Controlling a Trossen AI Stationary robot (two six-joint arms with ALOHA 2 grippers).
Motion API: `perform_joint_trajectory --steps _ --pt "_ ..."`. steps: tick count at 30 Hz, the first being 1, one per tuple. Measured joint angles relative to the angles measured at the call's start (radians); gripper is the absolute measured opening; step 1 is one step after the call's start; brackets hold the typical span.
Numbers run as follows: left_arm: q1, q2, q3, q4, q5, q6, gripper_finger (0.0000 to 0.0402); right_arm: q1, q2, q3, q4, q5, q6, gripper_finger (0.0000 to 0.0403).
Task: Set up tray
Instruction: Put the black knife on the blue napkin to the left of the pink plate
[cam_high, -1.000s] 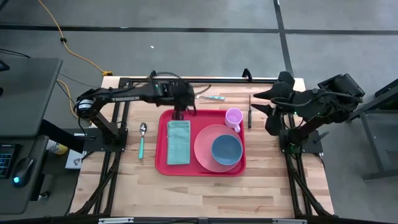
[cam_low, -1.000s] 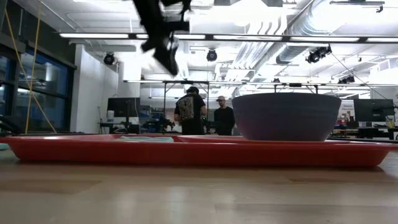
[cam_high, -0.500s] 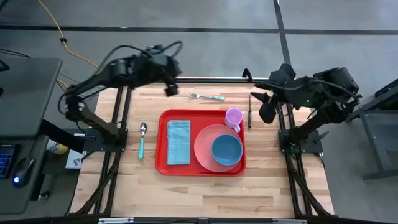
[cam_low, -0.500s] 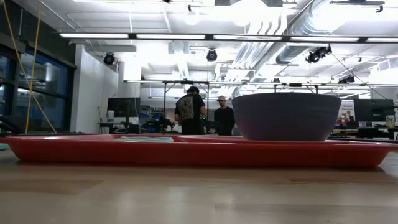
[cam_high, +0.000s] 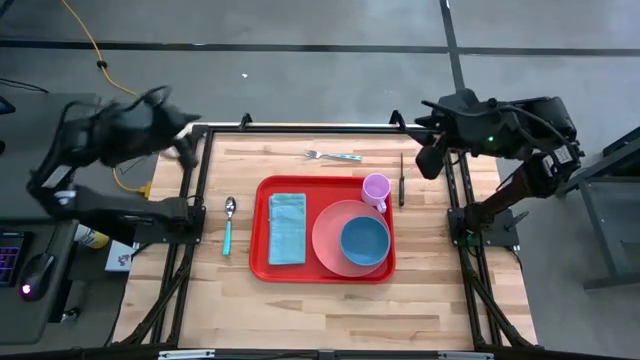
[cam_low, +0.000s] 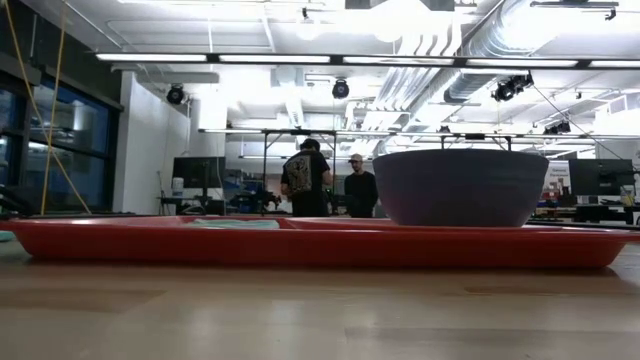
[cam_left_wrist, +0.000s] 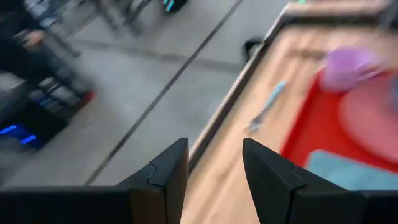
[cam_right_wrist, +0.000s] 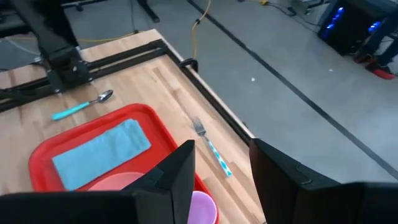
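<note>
The red tray (cam_high: 312, 192) lies in the middle of the table and crosses the low view as a long red rim (cam_low: 300, 244). On it lie a teal napkin (cam_high: 287, 228) and a pink plate (cam_high: 328, 232) bearing a blue bowl (cam_high: 364, 241); a purple cup (cam_high: 376, 187) stands at its far right corner. My left gripper (cam_high: 186, 150) hangs open beyond the table's far left corner, its fingers apart in the left wrist view (cam_left_wrist: 214, 169). My right gripper (cam_high: 430, 160) hovers open above the far right corner, open in the right wrist view too (cam_right_wrist: 222, 167).
A teal-handled spoon (cam_high: 228, 225) lies on the wood left of the tray. A fork (cam_high: 333, 155) lies beyond the tray's far edge, and a dark knife (cam_high: 401, 178) right of the cup. Bare wood stretches along the near edge. People stand in the room behind (cam_low: 305, 180).
My left gripper has risen from the tray's far edge by the napkin and swung fast toward the table's far left corner, ending past the left edge. My right gripper has drawn back toward the far edge. The napkin and dishes stayed where they were.
</note>
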Motion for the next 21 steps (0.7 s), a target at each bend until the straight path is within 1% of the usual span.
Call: perform_joint_trajectory --steps 4,6,9,12,15,18,21 --pt "0.0 -0.197 -0.256 0.197 0.185 -0.008 0.0182 -0.007 0.001 0.0 0.001 0.038 0.03 0.0134" --pt "0.0 -0.272 -0.368 0.263 0.258 -0.022 0.0182 -0.016 0.001 0.0 0.0 0.038 0.061 0.0134" --pt "0.0 -0.364 -0.5 0.328 0.342 -0.069 0.0182 -0.029 0.001 0.0 0.0 0.053 0.11 0.0133" --pt "0.0 -0.434 -0.599 0.378 0.427 -0.115 0.0182 -0.047 0.0 -0.004 0.002 0.073 0.163 0.0133" --pt "0.0 -0.481 -0.678 0.409 0.483 -0.178 0.0182 -0.08 -0.005 -0.042 0.002 0.089 0.23 0.0133" --pt "0.0 -0.52 -0.736 0.479 0.527 -0.254 0.0182 -0.13 -0.013 -0.118 0.0 0.091 0.311 0.0133" --pt "0.0 -0.547 -0.776 0.572 0.573 -0.332 0.0182 -0.191 -0.022 -0.234 -0.002 0.077 0.409 0.0133"
